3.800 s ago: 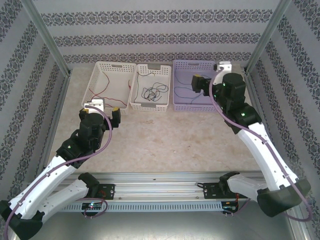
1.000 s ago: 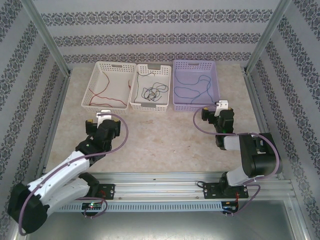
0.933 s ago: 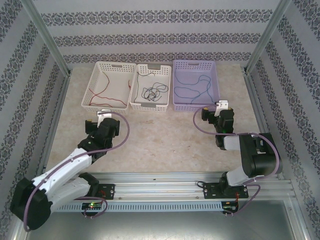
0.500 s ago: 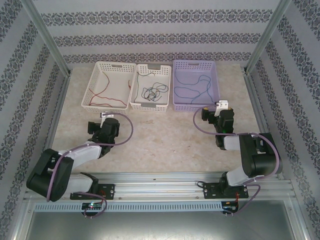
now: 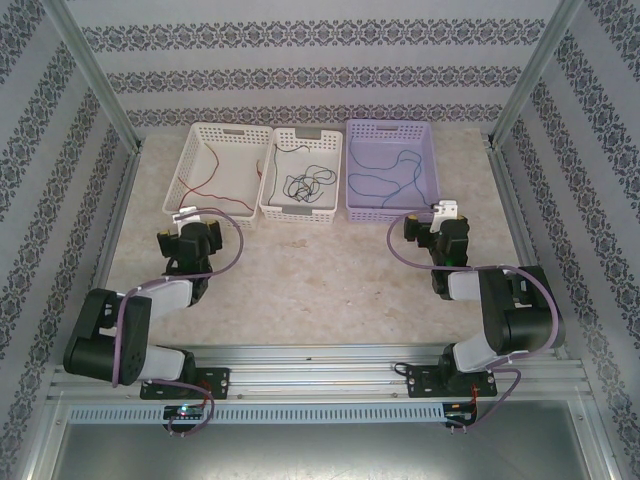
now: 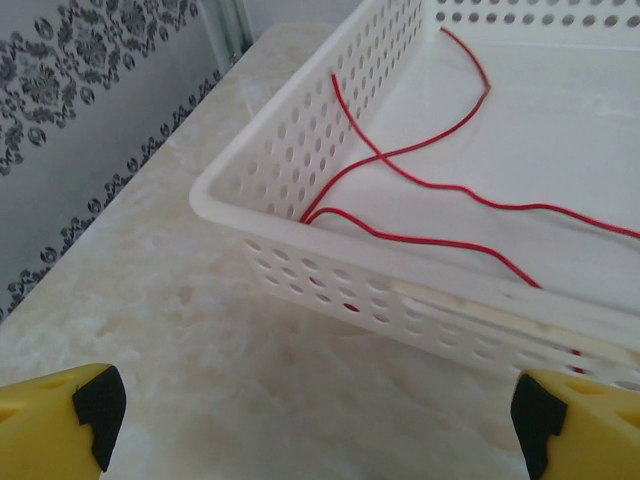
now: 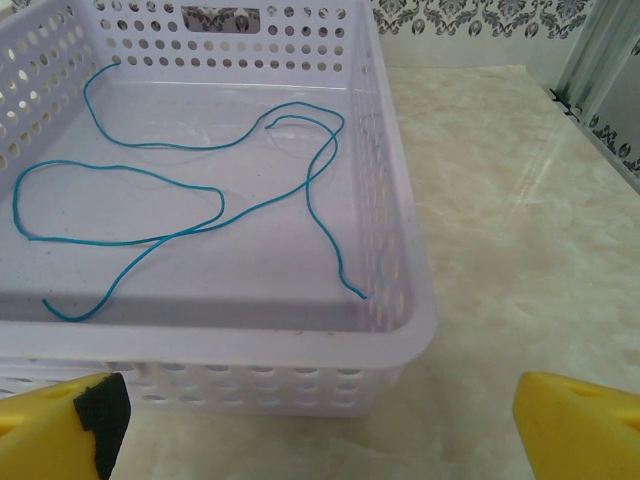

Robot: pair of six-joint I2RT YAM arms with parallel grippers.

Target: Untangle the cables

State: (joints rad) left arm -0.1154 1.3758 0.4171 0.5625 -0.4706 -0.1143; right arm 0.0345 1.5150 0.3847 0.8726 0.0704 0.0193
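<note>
Three baskets stand in a row at the far side of your counter (image 5: 330, 280), close side by side: the left white basket (image 5: 232, 127), the middle white basket (image 5: 308, 131) and the lilac basket (image 5: 390, 123). Each holds one cable: the red cable (image 5: 205, 185) on the left, the black cable (image 5: 305, 183) looped in the middle, the blue cable (image 5: 395, 172) in the lilac one. None crosses a rim.

Your left pincer (image 5: 188, 238) sits low before the left white basket's near corner, fingers spread wide and empty. Your right pincer (image 5: 432, 225) sits the same way before the lilac basket. A perforated basket wall stands between each pincer and its cable.

The counter is pale, marble-patterned stone, bare in front of the baskets. Patterned walls (image 5: 320, 70) close three sides, metal posts (image 5: 95, 80) rise at the far corners, and a rail (image 5: 320, 365) runs along the near edge.
</note>
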